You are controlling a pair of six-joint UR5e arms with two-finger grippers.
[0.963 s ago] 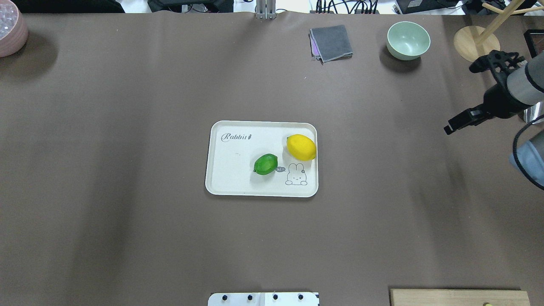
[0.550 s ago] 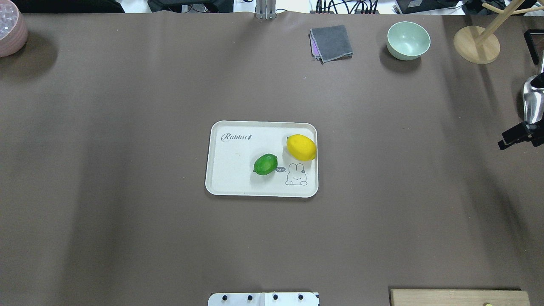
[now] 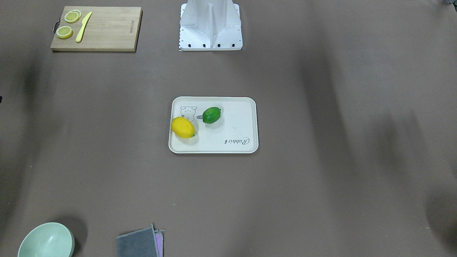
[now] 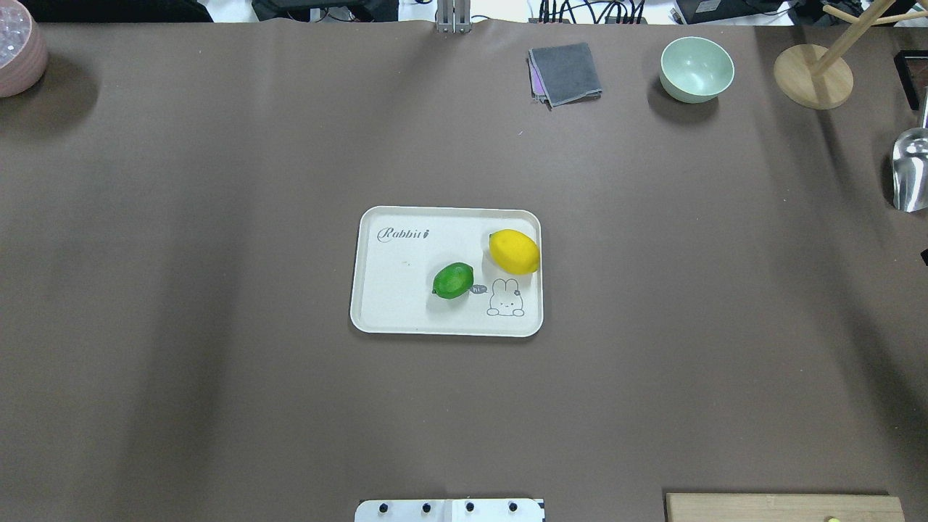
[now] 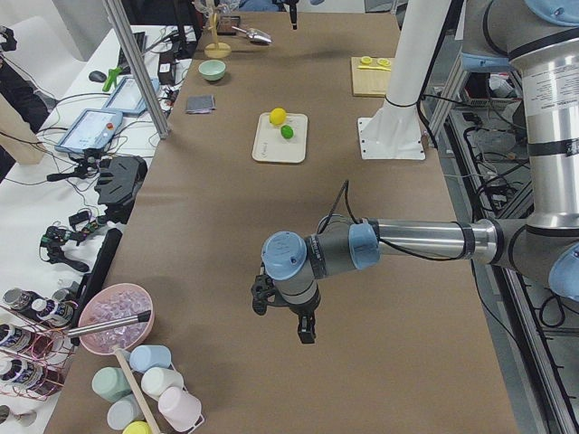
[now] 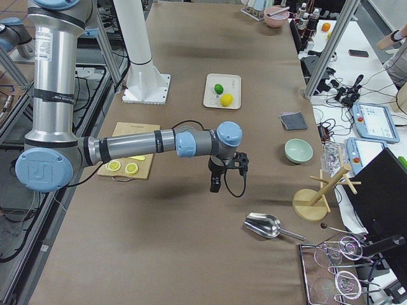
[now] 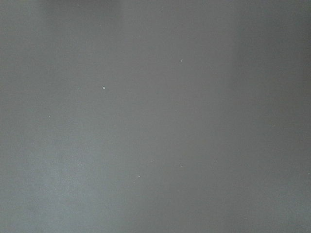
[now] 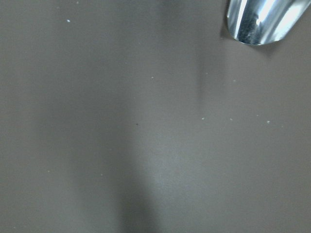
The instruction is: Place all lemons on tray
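Two arms hang over the brown worktop [image 4: 217, 406] well away from its middle: the left arm [image 5: 407, 242] toward the left end, the right arm [image 6: 146, 143] toward the right end. Whether the left fingers [image 5: 306, 327] or the right fingers [image 6: 215, 183] are wide or narrow cannot be told from these side views; neither appears to hold anything.

At the worktop's centre lies the tray [image 4: 384, 304]. On it, the yellow lemon [image 4: 514, 251] sits by the rim facing the right edge, and the green lemon [image 4: 453, 280] rests near the tray's middle, close to it but apart.

By my reading the placing step is done. No whole lemon shows elsewhere, so the next move calls only for parking both arms.
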